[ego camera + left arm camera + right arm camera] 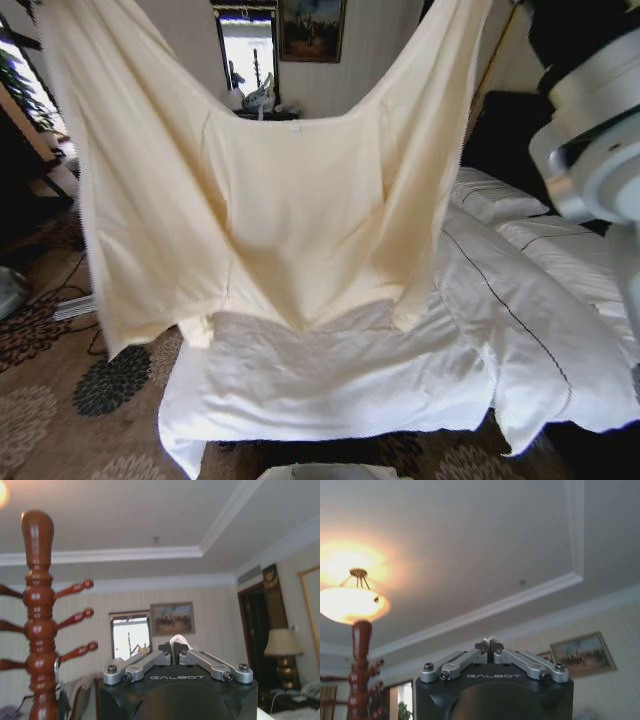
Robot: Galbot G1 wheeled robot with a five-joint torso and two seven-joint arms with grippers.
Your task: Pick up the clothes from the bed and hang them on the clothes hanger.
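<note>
The cream clothes hang spread wide in the air above the foot of the bed, each upper corner pinched in closed jaws by the raised left gripper and right gripper, beside the wooden coat stand.

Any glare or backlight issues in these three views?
Head view: the window behind blows out, and the held-up shirt glows backlit. Left wrist view: window overexposed, left hand still clear. Right wrist view: ceiling lamp flares wide; right hand readable.
</note>
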